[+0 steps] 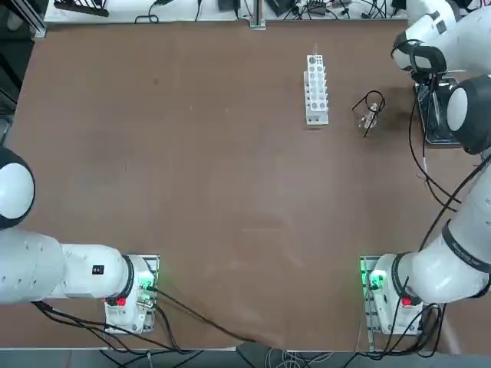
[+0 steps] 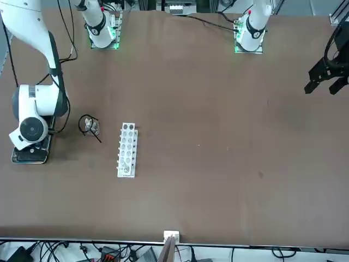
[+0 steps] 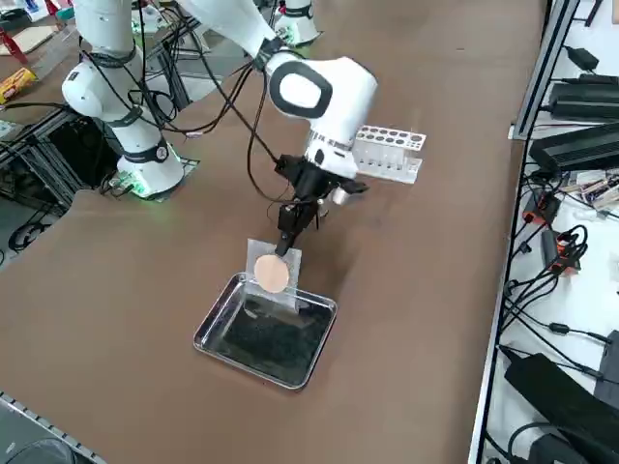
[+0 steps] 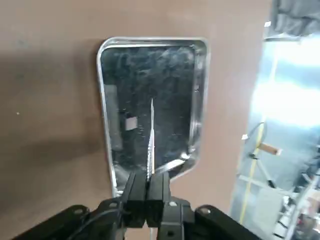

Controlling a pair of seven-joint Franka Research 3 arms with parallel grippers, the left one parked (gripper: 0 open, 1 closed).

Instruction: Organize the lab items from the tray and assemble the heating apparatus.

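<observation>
Right gripper (image 3: 281, 249): over the worktop (image 2: 218, 136), above one end of the tray; fingers (image 4: 135, 192) closed to a thin pinch, with a grey square mesh with round tan centre (image 3: 272, 274) gripped by its edge. Shows edge-on in the wrist view, held on a steep slant.

Shallow rectangular tray of shiny silver metal (image 3: 271, 343): flat on the worktop, below the mesh; contact between mesh and tray impossible to tell.

Thin black wire tripod stand (image 2: 96, 137): on the worktop, between tray and rack, apart from both; apparently upright on splayed legs.

Small clear glass burner (image 2: 95, 126): amid the tripod legs, seemingly beneath the ring.

Long white perforated test-tube rack (image 2: 127, 150): just beyond the tripod from the tray; not part of the assembly.

Step in hand: taking the mesh from the tray — last piece of the heating apparatus, by all appearances. Next: needs a lift well above the rim, a carry to the tripod, a turn to level, then a centred, gentle lowering onto the ring. Calls for care — might tip the light stand or slide off if released askew.
</observation>
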